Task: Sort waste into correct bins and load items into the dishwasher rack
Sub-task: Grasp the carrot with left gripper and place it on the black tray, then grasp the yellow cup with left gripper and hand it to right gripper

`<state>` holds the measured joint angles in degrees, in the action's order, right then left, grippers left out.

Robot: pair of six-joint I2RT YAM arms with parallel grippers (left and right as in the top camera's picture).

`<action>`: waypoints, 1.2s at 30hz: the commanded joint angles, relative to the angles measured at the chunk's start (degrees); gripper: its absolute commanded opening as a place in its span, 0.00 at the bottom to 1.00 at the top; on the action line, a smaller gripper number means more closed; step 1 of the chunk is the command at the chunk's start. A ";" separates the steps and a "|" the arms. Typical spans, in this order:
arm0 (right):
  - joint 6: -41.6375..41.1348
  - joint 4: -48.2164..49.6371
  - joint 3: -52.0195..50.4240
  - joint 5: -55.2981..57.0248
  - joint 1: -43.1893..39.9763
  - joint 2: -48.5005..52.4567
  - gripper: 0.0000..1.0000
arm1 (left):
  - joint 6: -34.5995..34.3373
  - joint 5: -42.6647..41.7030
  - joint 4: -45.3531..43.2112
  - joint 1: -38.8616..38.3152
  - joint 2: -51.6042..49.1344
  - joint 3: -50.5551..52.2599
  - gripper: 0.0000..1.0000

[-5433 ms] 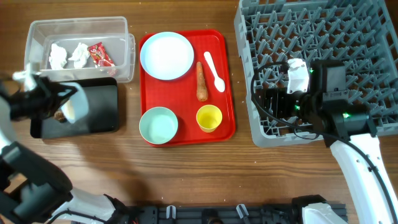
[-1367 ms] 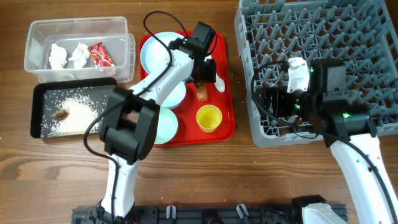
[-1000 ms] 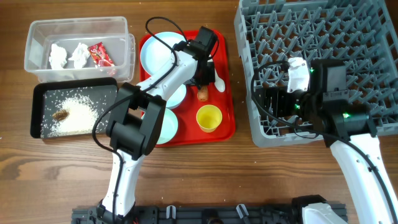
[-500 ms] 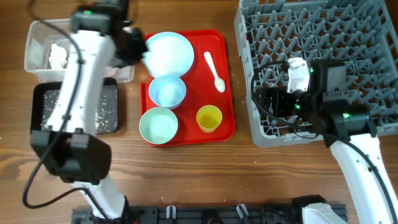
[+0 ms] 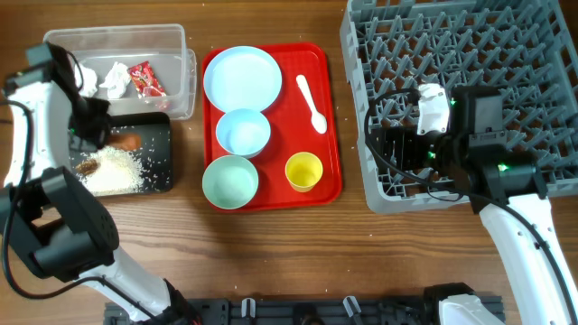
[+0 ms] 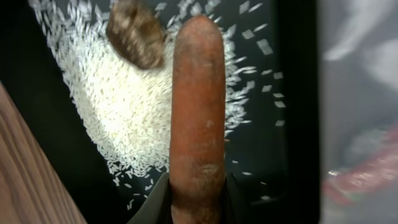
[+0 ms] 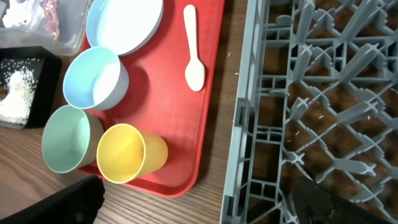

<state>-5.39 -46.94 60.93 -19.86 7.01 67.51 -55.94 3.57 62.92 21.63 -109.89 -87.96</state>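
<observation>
My left gripper (image 5: 107, 137) is shut on the orange carrot (image 5: 127, 141) and holds it over the black tray (image 5: 161, 135). In the left wrist view the carrot (image 6: 198, 106) sticks out from the fingers (image 6: 196, 202) above loose white rice (image 6: 124, 106) and the brown scrap (image 6: 135, 40). The clear tub (image 5: 172, 41) holds white tissues (image 5: 101, 79) and the red wrapper (image 5: 146, 78). The plate (image 5: 242, 77), bluish-white bowl (image 5: 243, 133), mint-green bowl (image 5: 230, 181), yellow cup (image 5: 303, 171) and spoon (image 5: 312, 101) lie on the red tray. My right gripper (image 5: 390, 149) is open and empty over the grey rack's (image 5: 506, 54) left edge.
The flat red serving tray (image 5: 332, 126) lies between the bins and the rack. The right wrist view shows the cup (image 7: 127, 152), both bowls, the spoon (image 7: 194, 50) and the rack's edge (image 7: 245, 124), with bare wood table (image 7: 155, 205) below.
My left arm took the carrot off the red tray and swung left with it to the black tray. The bluish-white bowl now stands on the red tray. The right arm has not moved.
</observation>
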 commanded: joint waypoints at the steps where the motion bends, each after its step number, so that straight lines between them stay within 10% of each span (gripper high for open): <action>1: -0.76 -0.24 1.31 0.48 -0.24 0.24 1.00 | -4.98 0.85 -6.10 0.00 0.37 6.73 0.04; 6: -0.79 -0.31 1.33 0.48 -0.22 0.24 1.00 | -4.96 1.05 -17.25 -0.02 0.37 14.45 0.04; 11: -0.76 -0.31 1.33 0.48 -0.22 0.24 1.00 | -4.26 1.01 -19.23 -0.02 0.35 15.37 0.30; 22: -0.76 0.28 1.33 0.46 -0.24 0.24 1.00 | 22.67 -16.06 -10.60 -1.07 16.70 3.65 0.38; 30: -0.61 1.46 1.31 0.52 -0.24 0.24 1.00 | 43.52 -21.07 -3.89 -37.31 18.49 3.69 0.57; 36: -0.61 1.03 1.33 0.50 -0.24 0.24 1.00 | 45.27 -19.98 -7.82 -51.54 4.02 3.69 0.56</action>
<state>-5.39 -45.80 60.93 -19.86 7.01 67.55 -12.73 -16.62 55.35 -27.92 -101.19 -83.99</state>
